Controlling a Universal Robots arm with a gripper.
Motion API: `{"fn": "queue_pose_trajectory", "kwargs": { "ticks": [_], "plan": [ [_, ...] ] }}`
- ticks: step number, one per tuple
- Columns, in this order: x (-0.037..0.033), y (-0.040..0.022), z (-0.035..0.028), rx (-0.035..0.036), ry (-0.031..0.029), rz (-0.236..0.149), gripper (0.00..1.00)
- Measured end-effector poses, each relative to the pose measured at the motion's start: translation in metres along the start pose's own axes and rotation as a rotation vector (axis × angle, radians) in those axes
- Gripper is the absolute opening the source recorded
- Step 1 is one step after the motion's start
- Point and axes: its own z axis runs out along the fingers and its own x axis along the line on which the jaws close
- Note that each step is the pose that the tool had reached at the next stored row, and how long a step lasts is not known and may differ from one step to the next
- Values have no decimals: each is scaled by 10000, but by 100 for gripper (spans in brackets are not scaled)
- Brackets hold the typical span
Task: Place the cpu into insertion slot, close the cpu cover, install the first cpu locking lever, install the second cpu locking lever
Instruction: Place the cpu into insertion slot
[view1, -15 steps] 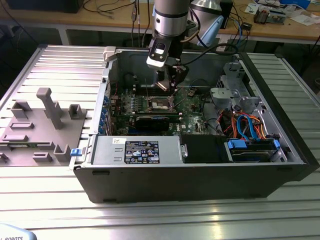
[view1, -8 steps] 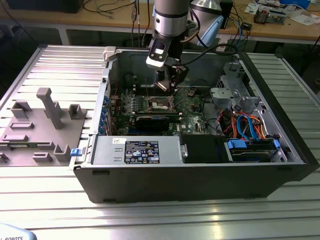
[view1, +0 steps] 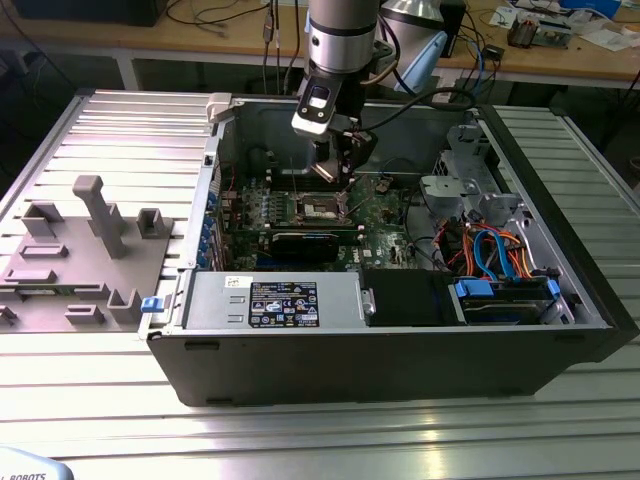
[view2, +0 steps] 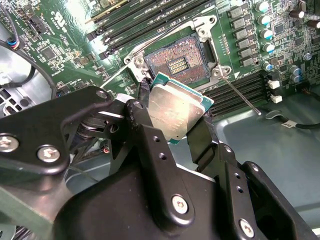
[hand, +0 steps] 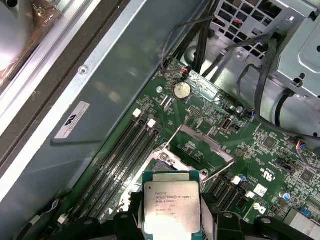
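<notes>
My gripper (view2: 172, 112) is shut on the cpu (view2: 176, 111), a flat square chip with a silver-grey top and a green edge. It holds the chip tilted, above the board. In the second wrist view the insertion slot (view2: 175, 60) lies open just beyond the chip, its dark pin field bare. A thin locking lever (view2: 241, 95) sticks out beside it. In the first wrist view the cpu (hand: 171, 202) sits between the black fingers (hand: 127, 212). The cpu cover (hand: 220, 154) stands raised behind it. In the exterior view the gripper (view1: 335, 165) hangs over the slot (view1: 320, 208).
The open computer case (view1: 380, 350) lies on a ribbed metal table. Long black memory slots (view2: 150, 20) flank the socket. A power supply (view1: 290, 300) and a drive cage with coloured cables (view1: 500, 270) fill the near side. A grey fixture plate (view1: 80, 250) lies at the exterior view's left.
</notes>
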Motion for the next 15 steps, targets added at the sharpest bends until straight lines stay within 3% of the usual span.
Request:
{"fn": "queue_pose_trajectory", "kwargs": {
  "ticks": [15],
  "plan": [
    [0,0,3,-3,-15,223,55]
  ]
}}
